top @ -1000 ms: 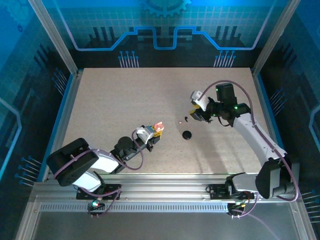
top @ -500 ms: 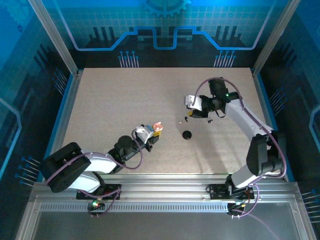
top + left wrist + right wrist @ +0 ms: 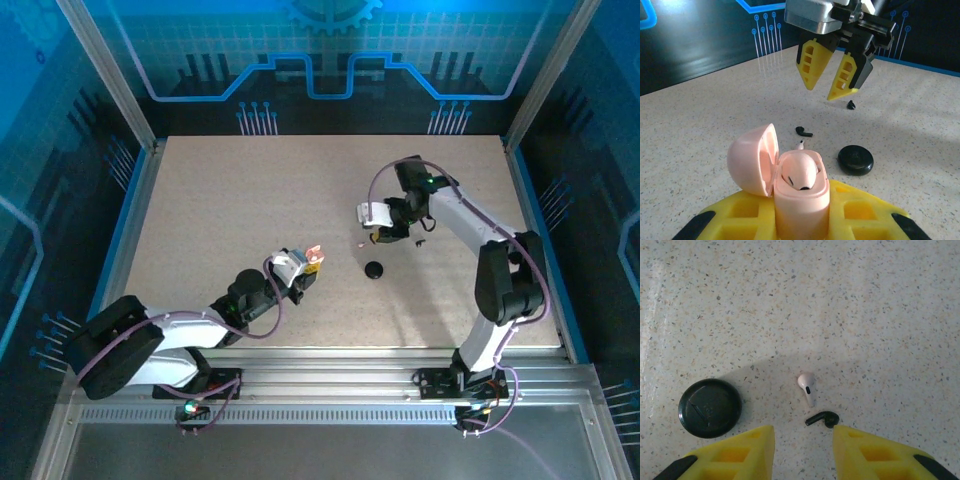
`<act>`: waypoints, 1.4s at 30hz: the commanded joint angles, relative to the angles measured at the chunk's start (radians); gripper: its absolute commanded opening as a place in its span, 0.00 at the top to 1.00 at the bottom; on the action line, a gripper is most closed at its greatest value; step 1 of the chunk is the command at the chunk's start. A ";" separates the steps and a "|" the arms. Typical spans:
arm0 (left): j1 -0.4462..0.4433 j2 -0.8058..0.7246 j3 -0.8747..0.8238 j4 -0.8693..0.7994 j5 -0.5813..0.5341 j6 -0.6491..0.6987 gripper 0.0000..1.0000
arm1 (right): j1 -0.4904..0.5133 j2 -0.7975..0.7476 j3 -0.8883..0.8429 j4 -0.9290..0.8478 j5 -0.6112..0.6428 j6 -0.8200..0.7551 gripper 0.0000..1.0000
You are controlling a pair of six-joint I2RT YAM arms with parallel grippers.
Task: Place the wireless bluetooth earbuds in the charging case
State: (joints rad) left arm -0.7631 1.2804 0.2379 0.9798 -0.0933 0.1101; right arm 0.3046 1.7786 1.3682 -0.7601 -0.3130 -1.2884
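Two earbuds (image 3: 807, 387) close together on the table (image 3: 865, 300), closed case (image 3: 710, 407) just beside them.

Pale pink charging case (image 3: 801, 187), white earbud (image 3: 807, 386), black earbud (image 3: 823, 418), black round case (image 3: 710, 408), yellow right gripper fingers (image 3: 740, 455), beige speckled table (image 3: 250, 200), blue circuit-patterned backdrop (image 3: 330, 60).

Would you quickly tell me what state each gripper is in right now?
Left gripper: shut on the pink charging case, lid open.
Right gripper: open, holding nothing, by the white earbud.

The right arm's fingers (image 3: 735, 455) were cut off at the lower frame edge; overhead, the earbuds (image 3: 361, 244) were indistinct specks.
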 commanded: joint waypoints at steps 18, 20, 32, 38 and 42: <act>-0.005 -0.038 0.051 -0.077 -0.010 0.034 0.81 | 0.044 0.167 0.102 -0.069 0.108 -0.225 0.63; -0.005 -0.039 0.048 -0.076 -0.015 0.032 0.81 | 0.050 0.183 0.109 -0.069 0.100 -0.237 0.63; -0.005 -0.047 0.044 -0.082 -0.024 0.034 0.81 | 0.079 0.294 0.201 -0.094 0.106 -0.250 0.64; -0.006 -0.047 0.041 -0.088 -0.032 0.034 0.81 | 0.091 0.335 0.231 -0.114 0.114 -0.257 0.64; -0.006 -0.047 0.040 -0.087 -0.033 0.031 0.80 | 0.096 0.353 0.245 -0.119 0.110 -0.261 0.64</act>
State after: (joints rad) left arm -0.7631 1.2552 0.2672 0.8894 -0.1097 0.1326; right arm 0.3855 2.1010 1.5829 -0.8326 -0.1905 -1.5314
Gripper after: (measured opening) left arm 0.201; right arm 0.358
